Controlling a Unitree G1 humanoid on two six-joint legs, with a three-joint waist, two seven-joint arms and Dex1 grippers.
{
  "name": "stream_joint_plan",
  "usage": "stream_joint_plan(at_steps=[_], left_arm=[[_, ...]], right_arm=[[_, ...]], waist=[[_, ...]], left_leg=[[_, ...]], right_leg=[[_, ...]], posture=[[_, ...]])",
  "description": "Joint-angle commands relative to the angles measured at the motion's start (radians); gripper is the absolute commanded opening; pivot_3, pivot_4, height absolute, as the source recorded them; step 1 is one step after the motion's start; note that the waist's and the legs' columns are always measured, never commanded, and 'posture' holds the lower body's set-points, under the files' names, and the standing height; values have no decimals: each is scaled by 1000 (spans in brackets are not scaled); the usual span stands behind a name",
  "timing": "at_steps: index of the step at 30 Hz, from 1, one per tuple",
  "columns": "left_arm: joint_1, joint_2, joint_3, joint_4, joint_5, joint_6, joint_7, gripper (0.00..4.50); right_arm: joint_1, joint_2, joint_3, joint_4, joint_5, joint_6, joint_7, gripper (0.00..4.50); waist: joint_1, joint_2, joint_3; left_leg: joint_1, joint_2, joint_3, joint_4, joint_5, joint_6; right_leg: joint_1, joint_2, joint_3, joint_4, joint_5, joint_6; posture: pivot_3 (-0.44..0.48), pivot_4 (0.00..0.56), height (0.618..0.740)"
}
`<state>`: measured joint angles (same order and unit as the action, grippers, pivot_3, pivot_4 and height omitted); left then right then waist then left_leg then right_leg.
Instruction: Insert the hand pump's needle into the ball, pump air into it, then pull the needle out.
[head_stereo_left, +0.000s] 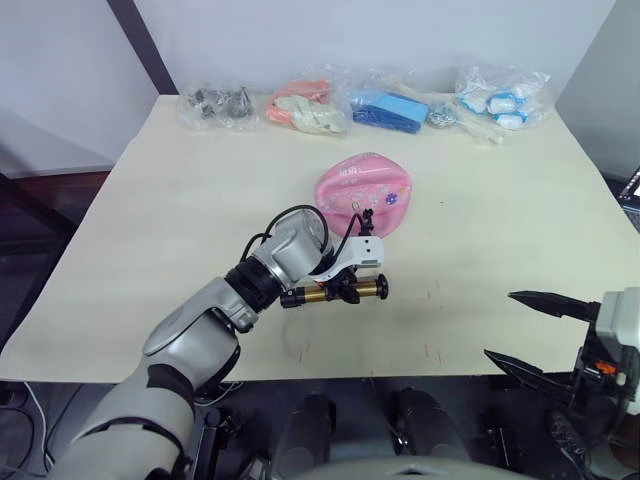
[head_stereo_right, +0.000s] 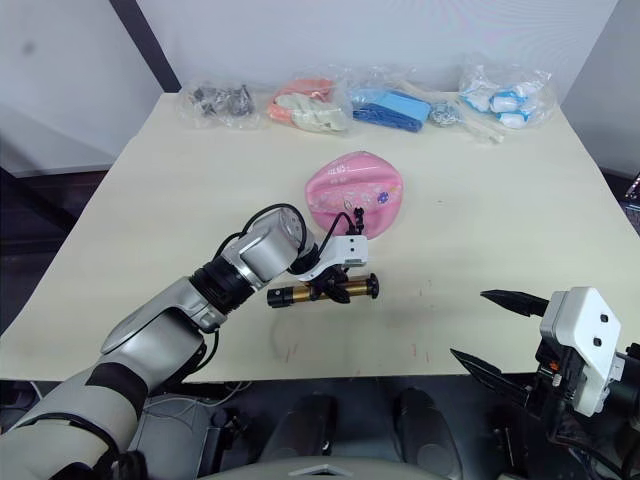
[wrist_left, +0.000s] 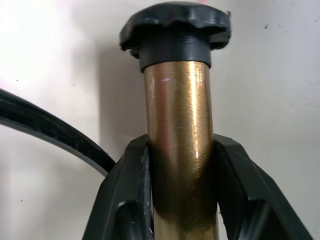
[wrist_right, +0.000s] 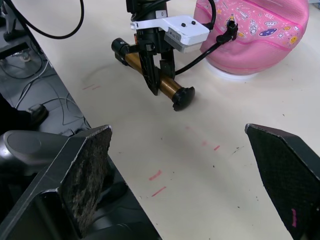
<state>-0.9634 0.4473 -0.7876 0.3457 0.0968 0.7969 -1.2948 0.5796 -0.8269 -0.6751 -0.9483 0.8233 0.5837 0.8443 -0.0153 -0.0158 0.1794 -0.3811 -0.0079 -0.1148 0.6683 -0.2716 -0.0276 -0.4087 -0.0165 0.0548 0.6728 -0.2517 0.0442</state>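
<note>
The hand pump (head_stereo_left: 335, 292) had a brass-gold barrel with black end caps and a thin black hose (wrist_right: 200, 52). The ball (head_stereo_left: 366, 193) was pink, printed with small colourful cartoon figures and white text. The counter (head_stereo_left: 180, 220) was pale cream with a few faint red marks near its near edge. The left gripper (wrist_right: 156, 75) had black fingers (wrist_left: 120, 200) under a white housing; the right gripper's (head_stereo_left: 530, 335) fingers were black too. Along the far edge lay clear bags (head_stereo_left: 390, 108) holding grey, salmon-pink, blue and white-blue contents.

cream table (head_stereo_left: 200, 200), white wall (head_stereo_left: 400, 30)
</note>
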Motion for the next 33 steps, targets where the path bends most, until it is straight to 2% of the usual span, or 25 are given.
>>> stream_joint_plan(at_steps=[1, 2, 4, 7, 11, 17, 21, 25, 27, 30, 33], left_arm=[[-13, 2, 20, -28, 6, -14, -14, 1614], [-8, 7, 28, -41, -3, -16, -23, 1265], [2, 13, 54, -70, -29, -14, -39, 1085], [15, 26, 104, -125, -85, 8, -69, 1085], [58, 60, 229, -212, -212, -24, -131, 1085], [101, 39, 375, -264, -361, -50, -149, 1085], [153, -44, 493, -228, -453, -130, -112, 1085], [229, -175, 601, -199, -562, -265, -97, 1085], [269, -249, 631, -174, -580, -378, -88, 1085], [295, -318, 654, -143, -602, -455, -86, 1085], [333, -413, 664, -75, -637, -569, -135, 1085]], right_arm=[[0, -7, -10, -29, 12, -4, -3, 4500], [1, -6, -10, -29, 13, -3, -4, 4500], [3, -5, -13, -31, 14, -2, -6, 4500], [10, 1, -21, -35, 20, -1, -9, 4500], [21, 15, -33, -35, 45, 6, -21, 4500], [33, 25, -81, -28, 122, 10, -52, 4500], [42, 25, -113, -19, 176, 14, -74, 4500], [35, 24, -129, -18, 227, 17, -108, 4500], [32, 27, -139, -16, 261, 18, -133, 4500], [43, 25, -160, -13, 290, 19, -149, 4500], [63, 33, -186, -17, 300, 15, -167, 4500]], waist=[[0, 0, 0], [0, 0, 0], [0, 0, 0], [0, 0, 0], [-1, 0, 0], [1, 0, 0], [2, 0, 0], [1, 0, 0], [3, 0, 0], [3, 0, 0], [4, 0, -1]], left_leg=[[0, 0, 0, 0, 0, 0], [0, 0, 0, 0, 0, 0], [0, 0, 0, 0, 0, 0], [0, 0, 0, 0, 0, 0], [0, 0, 0, 0, 0, 0], [0, 0, 0, 0, 0, 0], [0, 0, 0, 0, 0, 0], [0, 0, 0, 0, 0, 0], [0, 0, 1, 1, 0, 0], [0, 0, 1, 1, 0, 0], [0, 0, 1, 1, 0, 0]], right_leg=[[0, 0, 0, 0, 0, 0], [0, 0, 0, 0, 0, 0], [0, 0, 0, 0, 0, 0], [0, 0, 0, 0, 0, 0], [0, 0, 0, 0, 0, 0], [0, 0, 0, 0, 0, -1], [0, -1, 0, 0, 1, -2], [0, -1, 0, 0, 1, -2], [0, -1, 1, 0, 1, -2], [0, -1, 1, 0, 1, -2], [0, -1, 1, 0, 1, -2]], posture=[[0, 150, 740], [0, 150, 740], [0, 150, 740], [0, 150, 740], [0, 150, 740], [0, 150, 740], [0, 150, 740], [0, 150, 740], [0, 150, 740], [0, 150, 740], [0, 150, 740]])
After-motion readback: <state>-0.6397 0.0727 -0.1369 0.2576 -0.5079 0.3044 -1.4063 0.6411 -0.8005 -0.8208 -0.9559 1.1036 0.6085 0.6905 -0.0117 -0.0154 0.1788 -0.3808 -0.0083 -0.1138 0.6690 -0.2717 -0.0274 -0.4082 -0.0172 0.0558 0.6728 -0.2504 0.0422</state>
